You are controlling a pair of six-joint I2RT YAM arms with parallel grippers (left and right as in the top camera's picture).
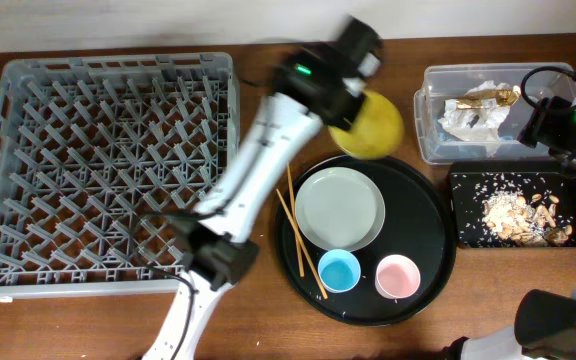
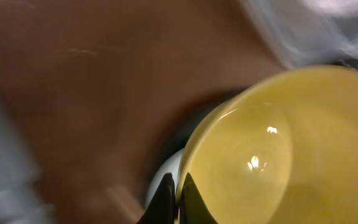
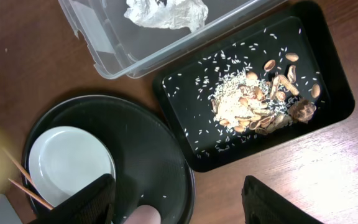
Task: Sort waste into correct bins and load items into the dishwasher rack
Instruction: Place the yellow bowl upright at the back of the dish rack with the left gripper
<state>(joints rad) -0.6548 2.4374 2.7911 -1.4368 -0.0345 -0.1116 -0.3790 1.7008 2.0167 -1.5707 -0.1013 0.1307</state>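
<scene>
My left gripper point(image 1: 346, 112) is shut on the rim of the yellow bowl point(image 1: 369, 127) and holds it in the air behind the large round black tray point(image 1: 428, 260); the bowl fills the lower right of the left wrist view point(image 2: 272, 149), fingertips point(image 2: 178, 198) pinching its edge. The pale grey plate point(image 1: 339, 207), blue cup point(image 1: 339, 271), pink cup point(image 1: 398, 276) and two chopsticks point(image 1: 298, 235) lie on that tray. The grey dishwasher rack point(image 1: 98, 160) is at the left. The clear tub point(image 1: 468, 150) holds white tissue point(image 1: 468, 120) and the gold wrapper point(image 1: 490, 97). The shallow black tray point(image 1: 468, 200) holds food scraps point(image 1: 523, 215). My right gripper point(image 3: 176, 199) is open and empty.
The right wrist view shows the clear tub point(image 3: 104, 50), the black tray with scraps point(image 3: 260, 99), the plate point(image 3: 67, 165) and the pink cup's edge point(image 3: 146, 214). Bare wooden table lies around the rack and the tray.
</scene>
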